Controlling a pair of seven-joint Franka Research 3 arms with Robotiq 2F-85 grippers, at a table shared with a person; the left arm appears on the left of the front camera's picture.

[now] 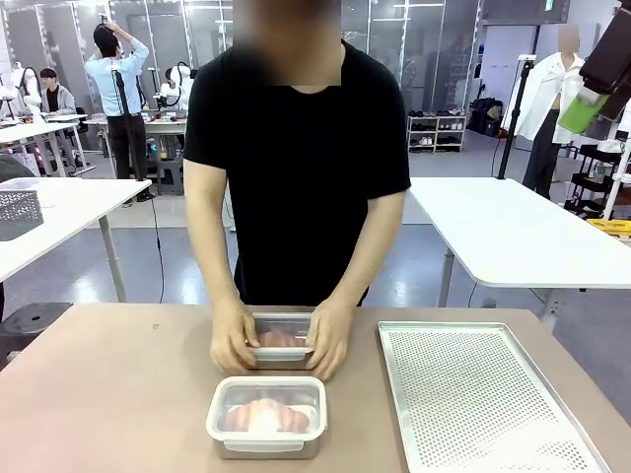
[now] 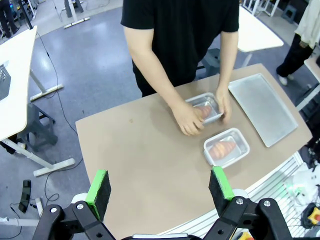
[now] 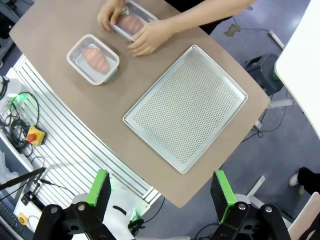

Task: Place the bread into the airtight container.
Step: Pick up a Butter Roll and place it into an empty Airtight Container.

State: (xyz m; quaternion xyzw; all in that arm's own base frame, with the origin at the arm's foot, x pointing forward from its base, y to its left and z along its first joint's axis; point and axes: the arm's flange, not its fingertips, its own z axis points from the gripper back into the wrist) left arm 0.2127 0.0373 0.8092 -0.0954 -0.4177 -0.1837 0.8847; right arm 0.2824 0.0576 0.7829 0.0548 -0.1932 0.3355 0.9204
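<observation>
Two clear airtight containers sit mid-table, each with a golden bread inside. The near container (image 1: 266, 416) (image 2: 226, 148) (image 3: 93, 59) is lidded, its bread (image 1: 264, 415) showing through. A person's hands (image 1: 234, 340) hold the far container (image 1: 283, 340) (image 2: 206, 108) (image 3: 131, 23) from both sides. My left gripper (image 2: 160, 194) is open, high above the table's near-left side. My right gripper (image 3: 162, 194) is open too, high above the table's near-right edge; its green pad (image 1: 582, 111) shows at the upper right in the front view.
An empty perforated metal tray (image 1: 483, 394) (image 3: 186, 106) (image 2: 265, 105) lies right of the containers. The brown table (image 1: 108, 394) is bare on the left. White tables stand behind the person, with people farther back.
</observation>
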